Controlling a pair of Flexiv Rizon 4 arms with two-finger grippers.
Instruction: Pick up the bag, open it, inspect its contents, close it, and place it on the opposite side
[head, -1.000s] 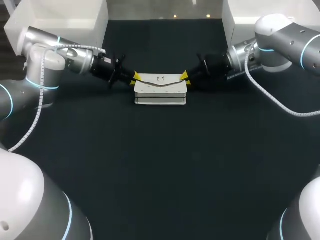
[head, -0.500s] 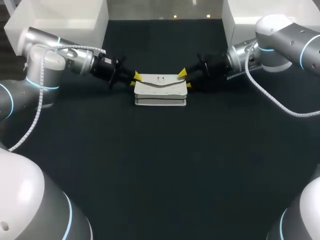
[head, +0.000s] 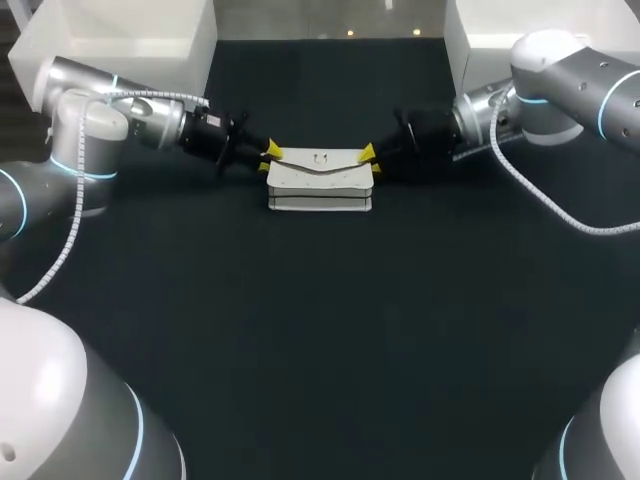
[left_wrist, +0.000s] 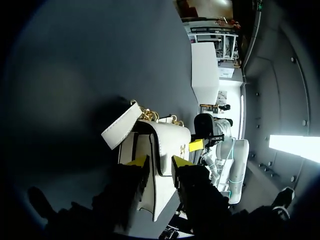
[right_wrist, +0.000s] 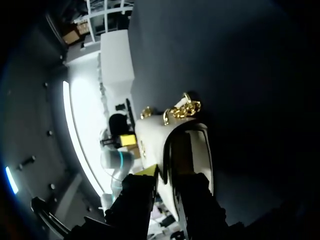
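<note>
A white bag (head: 320, 186) with a gold chain (right_wrist: 182, 109) lies at the table's back middle, flap down. My left gripper (head: 269, 157) is at the bag's left end. In the left wrist view the gripper (left_wrist: 160, 162) is open, its yellow tips astride the flap's edge, and a white strap (left_wrist: 120, 131) sticks out beside the bag (left_wrist: 167, 137). My right gripper (head: 371, 160) is at the right end. In the right wrist view that gripper (right_wrist: 167, 175) is shut on the bag (right_wrist: 150, 135), pinching its end from both sides.
White bins stand at the back left (head: 150, 30) and back right (head: 480, 35) corners. The dark table (head: 320, 330) stretches wide in front of the bag. Both arms come in low from the sides.
My left gripper's fingers have spread apart at the bag's left end. The right gripper opened wide, then narrowed onto the right end. The flap's edge sank a little flatter.
</note>
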